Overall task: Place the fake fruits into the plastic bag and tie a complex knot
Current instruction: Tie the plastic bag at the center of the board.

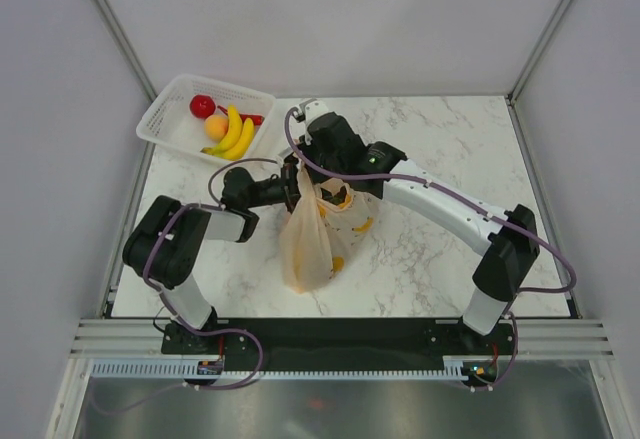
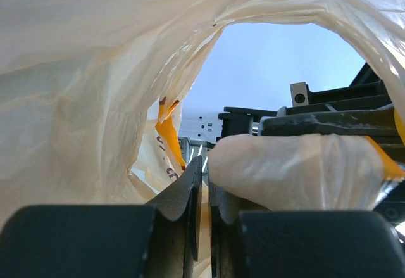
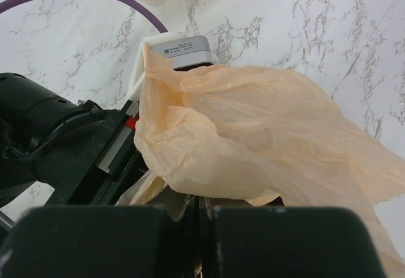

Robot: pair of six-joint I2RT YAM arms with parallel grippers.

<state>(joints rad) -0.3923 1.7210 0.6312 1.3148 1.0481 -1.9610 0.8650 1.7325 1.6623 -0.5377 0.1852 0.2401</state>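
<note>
**Top view:** You get bright, even, diffuse light. The marble worktop (image 1: 450,259) reads clean, with only soft, faint shadows, and straight lines bow slightly toward the edges.

**Left wrist view:** The plastic bag (image 2: 76,101) glows, lit from behind, and its palest folds are nearly washed out. The left pincer (image 2: 204,183) in your foreground is dark and soft.

**Right wrist view:** The film's creases are crisp. The right pincer (image 3: 201,208) is blurred and possibly underexposed.

Plastic bag (image 1: 308,244) hangs mid-table; fake fruits (image 1: 224,128) in basket (image 1: 163,111)
</note>
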